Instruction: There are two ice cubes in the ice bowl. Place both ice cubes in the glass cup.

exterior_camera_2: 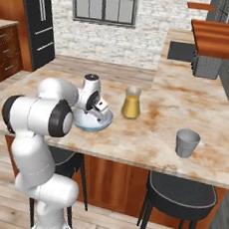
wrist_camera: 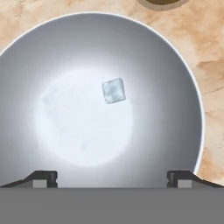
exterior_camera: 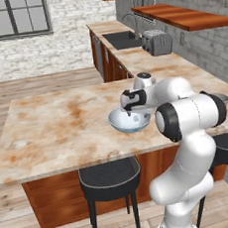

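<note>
We see one ice cube lying on the pale floor of the ice bowl, a bit off centre; a faint pale patch beside it may be the 2nd cube, can't tell. The bowl sits on the marbled bench near its front edge. Our gripper hangs right over the bowl, jaws spread wide w/ nothing between them, fingertips apart at opposite sides of the bowl. Just beside the bowl stands a clear vessel w/ amber liquid. The glass cup stands upright on the same bench, well apart from the bowl, towards the far right end. Black stools sit under the bench edge.
</note>
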{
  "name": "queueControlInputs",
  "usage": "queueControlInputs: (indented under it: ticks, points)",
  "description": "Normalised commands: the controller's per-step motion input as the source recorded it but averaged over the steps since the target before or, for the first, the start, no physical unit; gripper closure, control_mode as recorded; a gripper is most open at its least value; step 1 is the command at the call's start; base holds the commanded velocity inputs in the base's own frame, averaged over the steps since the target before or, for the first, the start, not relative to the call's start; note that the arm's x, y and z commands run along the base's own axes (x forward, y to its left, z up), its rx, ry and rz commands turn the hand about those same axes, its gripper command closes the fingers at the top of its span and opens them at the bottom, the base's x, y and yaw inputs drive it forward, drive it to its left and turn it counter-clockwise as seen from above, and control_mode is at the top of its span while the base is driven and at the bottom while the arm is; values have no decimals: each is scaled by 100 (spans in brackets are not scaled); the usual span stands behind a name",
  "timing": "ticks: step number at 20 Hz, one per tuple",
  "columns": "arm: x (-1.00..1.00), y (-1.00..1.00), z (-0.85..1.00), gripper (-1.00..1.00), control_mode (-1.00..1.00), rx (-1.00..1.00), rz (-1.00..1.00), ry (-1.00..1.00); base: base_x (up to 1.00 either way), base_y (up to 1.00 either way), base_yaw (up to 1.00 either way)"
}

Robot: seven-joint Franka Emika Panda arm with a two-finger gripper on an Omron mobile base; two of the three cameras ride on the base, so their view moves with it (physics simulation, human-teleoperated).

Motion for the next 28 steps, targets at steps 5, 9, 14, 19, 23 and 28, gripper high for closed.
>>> queueControlInputs:
  ticks: [5,9,14,19,23,28]
  points:
    - [38,-1,0,-100,-100,0,3,0,0,0,0]
    - [22,0,-11,-100,-100,-4,0,1,0,0,0]
    - [5,0,-25,-100,-100,-13,-5,0,0,0,0]
    - [12,0,-15,-100,-100,-6,-3,0,0,0,0]
    - [21,0,-7,-100,-100,-3,0,0,0,0,0]
    - [22,0,-9,-100,-100,-3,0,0,0,0,0]
